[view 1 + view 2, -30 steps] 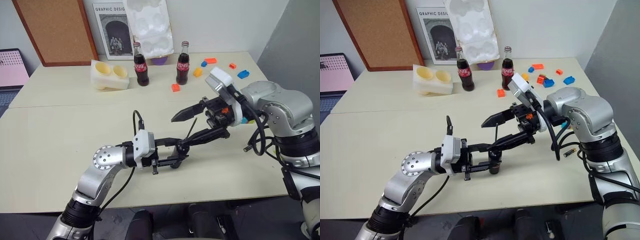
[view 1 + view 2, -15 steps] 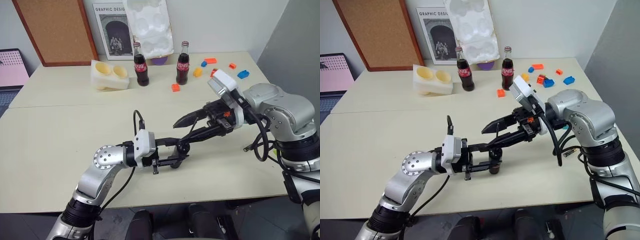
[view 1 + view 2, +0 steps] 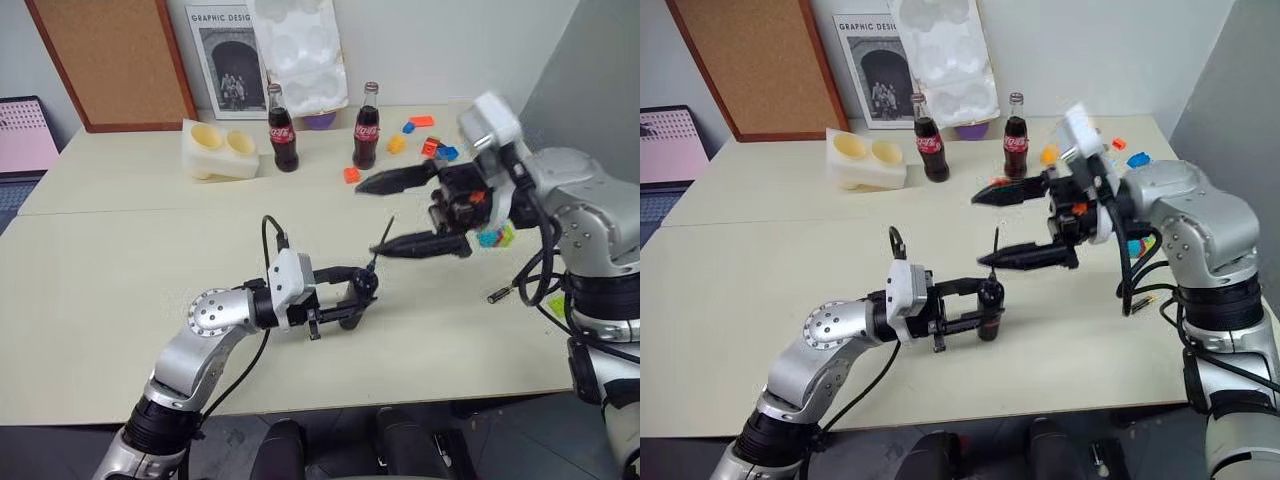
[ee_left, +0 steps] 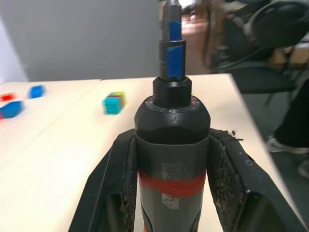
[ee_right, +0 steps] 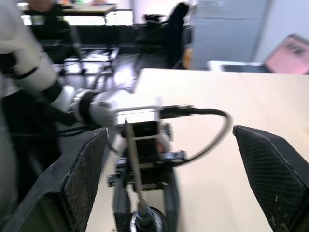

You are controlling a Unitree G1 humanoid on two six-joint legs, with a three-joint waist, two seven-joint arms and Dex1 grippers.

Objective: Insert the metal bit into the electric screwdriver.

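My left gripper [image 3: 352,298] is shut on the electric screwdriver [image 4: 171,140], a black pen-shaped tool with a red band, held just above the table's middle. The blue tip [image 4: 173,58] points up out of the fingers. The metal bit [image 3: 379,243], a thin dark rod, stands tilted out of that tip; in the right wrist view the metal bit [image 5: 132,162] rises from the screwdriver's top. My right gripper [image 3: 372,218] hangs above and to the right of the bit, its jaws wide open, one finger above the other, nothing between them. It does not touch the bit.
Two cola bottles [image 3: 281,128] and a cream foam tray [image 3: 220,148] stand at the back. Coloured blocks [image 3: 420,122] lie at the back right. A small battery [image 3: 497,295] lies near my right arm, with a multi-coloured cube [image 3: 495,237] behind it.
My right gripper has opened wide and lifted up and to the right, away from the bit. The bit stays standing in the screwdriver. The left gripper has kept its place.
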